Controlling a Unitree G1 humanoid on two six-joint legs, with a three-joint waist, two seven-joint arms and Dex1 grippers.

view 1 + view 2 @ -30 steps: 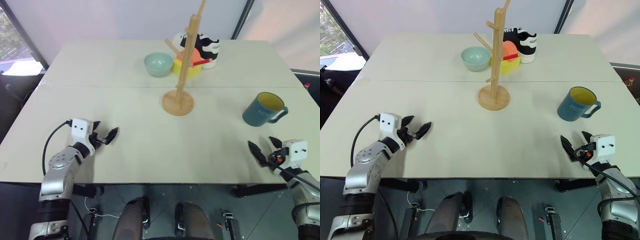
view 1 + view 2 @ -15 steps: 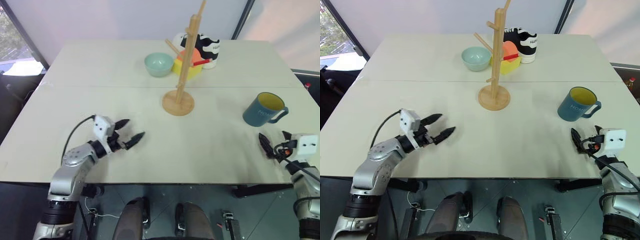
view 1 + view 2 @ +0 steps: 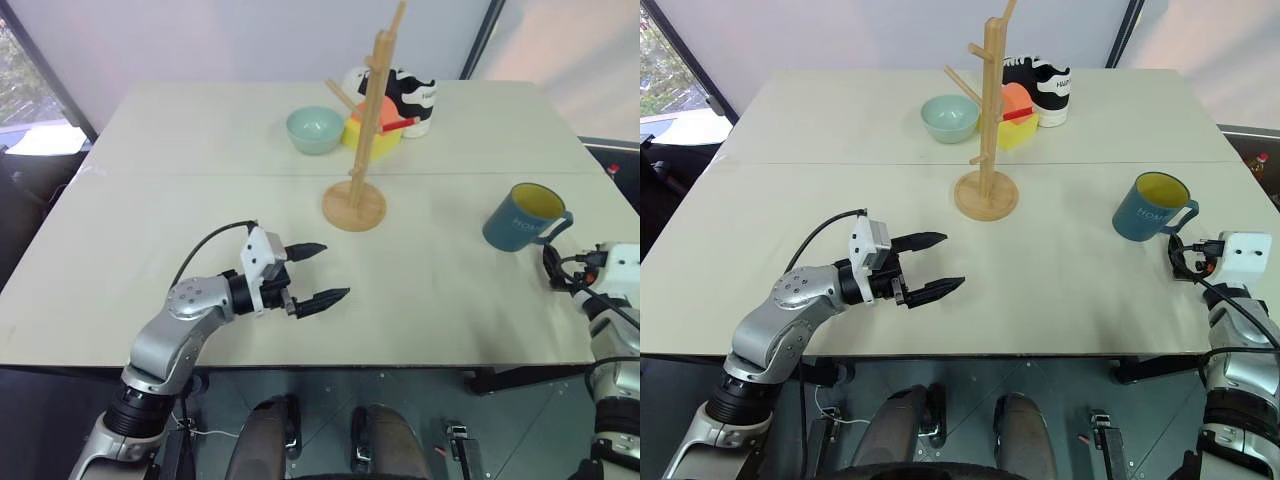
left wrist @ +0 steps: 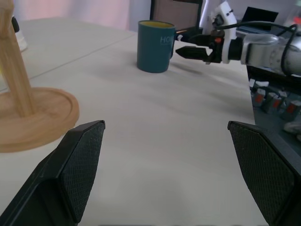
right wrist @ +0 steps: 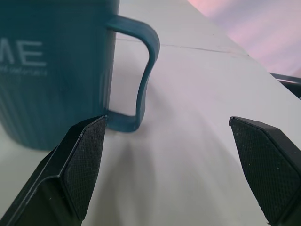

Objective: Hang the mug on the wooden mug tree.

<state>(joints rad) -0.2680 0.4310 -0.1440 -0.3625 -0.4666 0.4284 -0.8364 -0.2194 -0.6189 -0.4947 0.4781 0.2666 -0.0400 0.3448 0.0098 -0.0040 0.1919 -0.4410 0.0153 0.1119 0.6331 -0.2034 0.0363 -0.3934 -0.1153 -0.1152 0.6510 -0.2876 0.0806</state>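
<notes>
Jaws of the left gripper (image 3: pixel 930 265) spread wide, holding nothing, hovering over the near middle of the pale beige table (image 3: pixel 790 120) and pointing right. Jaws of the right gripper (image 4: pixel 184 46) also wide apart and empty, at the table's right edge, tips just near of the dark teal-blue ceramic mug with yellow interior (image 3: pixel 1145 207). Mug upright on the right side of the table, loop handle turned toward the right and near side (white lettering legible on its wall in the right wrist view), not touched by either finger. Tall light-wood mug tree on a round disc base (image 3: pixel 987 120) standing at the table's middle, well apart from the mug, pegs bare. Just beyond the tree: pale mint-green bowl (image 3: pixel 948 117) to its left, a yellow and orange object (image 3: pixel 1015 115) behind the pole, black-and-white sneaker (image 3: pixel 1045 85) farther right.
</notes>
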